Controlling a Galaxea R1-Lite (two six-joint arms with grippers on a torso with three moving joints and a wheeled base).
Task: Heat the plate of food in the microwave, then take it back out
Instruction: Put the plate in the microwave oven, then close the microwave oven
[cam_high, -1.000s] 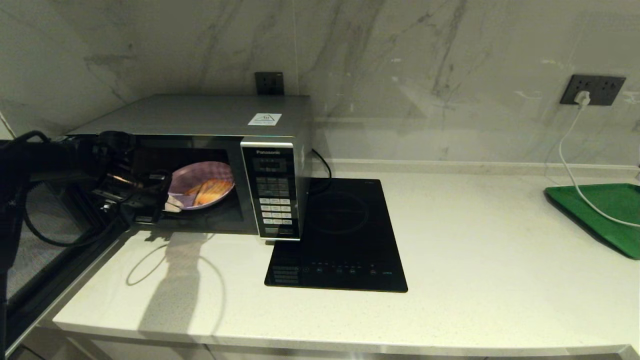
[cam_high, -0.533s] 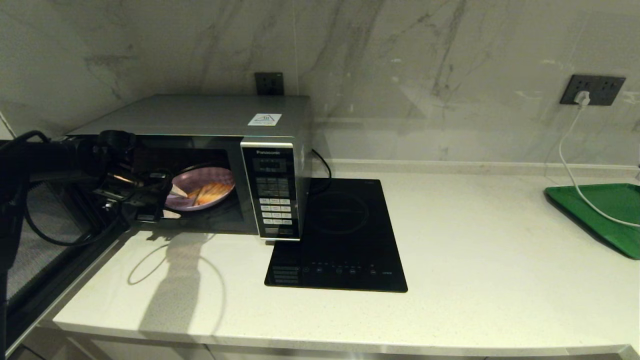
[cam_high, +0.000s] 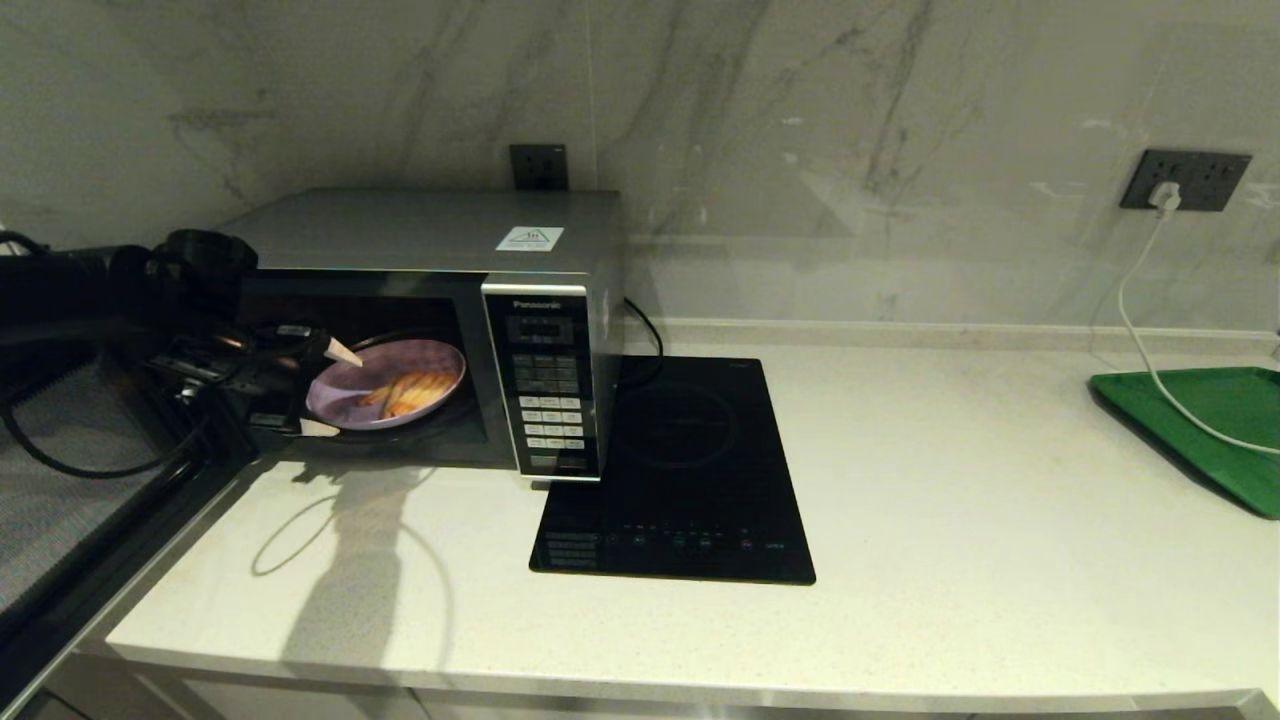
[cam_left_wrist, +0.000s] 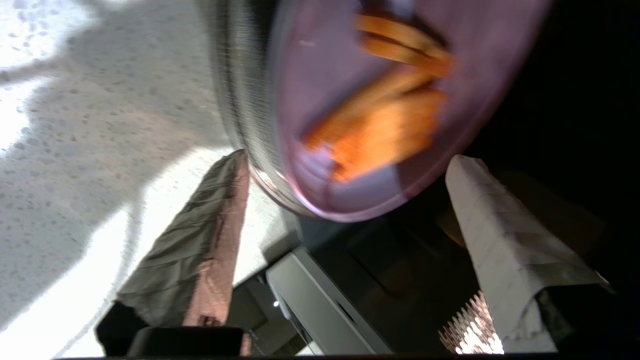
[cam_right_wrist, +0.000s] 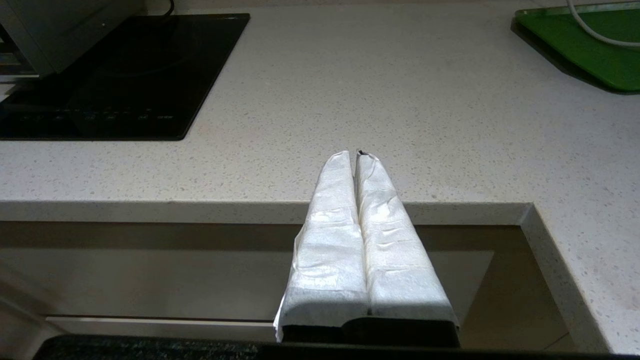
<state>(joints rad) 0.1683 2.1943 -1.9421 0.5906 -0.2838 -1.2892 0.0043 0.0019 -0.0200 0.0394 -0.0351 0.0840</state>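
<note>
Two grippers: left gripper (cam_high: 325, 390) is working at the mouth of the microwave (cam_high: 430, 330); right gripper (cam_right_wrist: 358, 154) is idling before the counter edge, away from the work.
Plate of food (cam_high: 387, 396): round, shallow, smooth lilac plastic with a low rim, lying flat inside the microwave cavity on the glass turntable (cam_left_wrist: 240, 100), whose ribbed rim is showing beside it.
Fries (cam_high: 412, 388): several orange-yellow sticks are lying across the plate, long axes running roughly toward the button panel (cam_high: 545, 385).
Microwave: boxy silver-grey metal, its door (cam_high: 70, 480) is hanging swung out to the robot's left.
Left arm pose: it is reaching in from the left, tilted steeply down, fingers pointing into the cavity.
Left gripper state: its tape-wrapped fingers (cam_left_wrist: 500, 240) are standing wide apart, one above the plate's near rim and one below, gripping nothing.
Right gripper state: its white-wrapped fingers are pressing together, holding nothing.
Counter (cam_high: 950, 520): pale speckled stone is carrying a glossy black induction hob (cam_high: 680, 470) beside the microwave and a green tray (cam_high: 1215, 425) far right.
</note>
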